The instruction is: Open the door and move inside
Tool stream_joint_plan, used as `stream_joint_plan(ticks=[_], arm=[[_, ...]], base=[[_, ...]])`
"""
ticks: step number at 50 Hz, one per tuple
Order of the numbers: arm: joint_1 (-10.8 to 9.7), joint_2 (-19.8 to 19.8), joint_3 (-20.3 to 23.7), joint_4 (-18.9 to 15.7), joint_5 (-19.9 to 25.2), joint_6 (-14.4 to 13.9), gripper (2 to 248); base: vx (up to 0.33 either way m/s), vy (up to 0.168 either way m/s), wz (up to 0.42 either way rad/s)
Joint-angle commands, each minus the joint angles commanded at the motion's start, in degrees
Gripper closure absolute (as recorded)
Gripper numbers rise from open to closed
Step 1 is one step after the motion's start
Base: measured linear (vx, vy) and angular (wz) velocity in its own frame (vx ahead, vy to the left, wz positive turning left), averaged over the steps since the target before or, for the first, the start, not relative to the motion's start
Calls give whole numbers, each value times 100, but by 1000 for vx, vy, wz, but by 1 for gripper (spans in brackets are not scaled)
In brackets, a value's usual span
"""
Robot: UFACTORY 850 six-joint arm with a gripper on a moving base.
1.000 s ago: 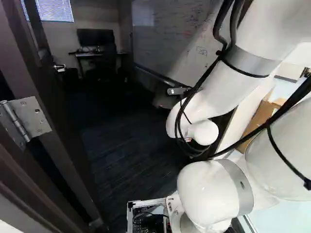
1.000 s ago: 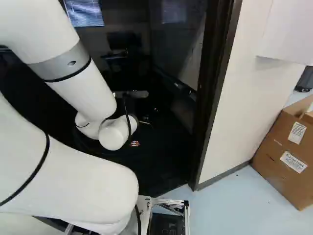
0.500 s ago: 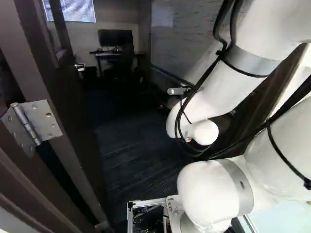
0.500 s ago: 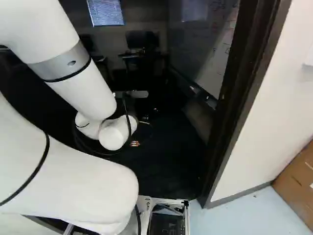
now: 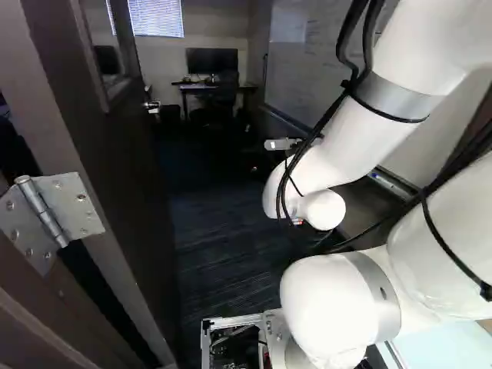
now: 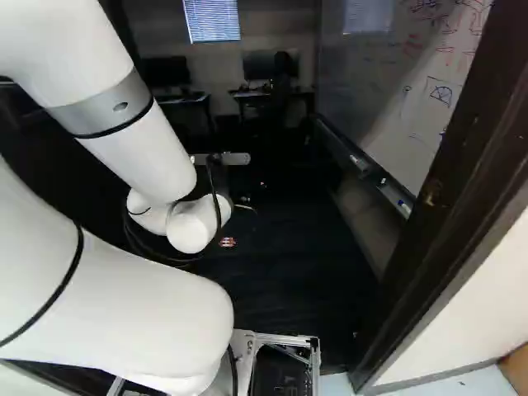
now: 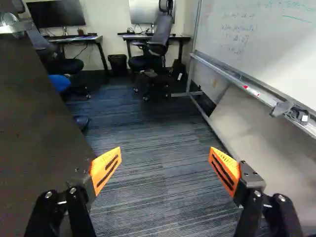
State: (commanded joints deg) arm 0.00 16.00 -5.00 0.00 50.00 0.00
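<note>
You have the door [image 5: 131, 177] standing open at the left of the left base view, with a hinge [image 5: 73, 204] near you and its handle [image 5: 151, 106] towards the far edge. Your arm [image 5: 392, 96] reaches through the doorway, ahead of the door frame [image 6: 462, 190] seen at the right of the right base view.

In the wrist view you find the gripper [image 7: 165, 150] released — its two fingers stand wide apart, with nothing grasped. The door's face lies beside one finger; whether they touch, you cannot tell. The base views do not let you make out the fingers.

Ahead of the gripper you have striped carpet [image 7: 163, 187] running to two desks, each bearing a monitor. A dark bin [image 7: 118, 64] stands between the desks, and a grey chair [image 7: 160, 37] stands at one of them. A blue item [image 7: 59, 81] shows past the door's edge, partly hidden.

Across from the door you have a whiteboard [image 7: 281, 54] with writing on it — a red-marked pen [image 7: 251, 90] lies on its tray. Blinds [image 5: 156, 17] cover a window in the far wall
</note>
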Motion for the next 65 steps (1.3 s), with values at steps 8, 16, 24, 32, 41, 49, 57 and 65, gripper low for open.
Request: stream_joint_plan(ticks=[8,16,24,32,41,49,57,65], arm=[[0,0,0,0,0,0,3],[0,0,0,0,0,0,3],[0,0,0,0,0,0,3],[0,0,0,0,0,0,3],[0,0,0,0,0,0,3],[0,0,0,0,0,0,3],[0,0,0,0,0,0,3],[0,0,0,0,0,0,3]], base=[[192,-20,193],[174,-8,145],[185,17,168],[220,-32,184],[231,-27,197],[234,-27,194],[232,-30,140],[252,-47,13]])
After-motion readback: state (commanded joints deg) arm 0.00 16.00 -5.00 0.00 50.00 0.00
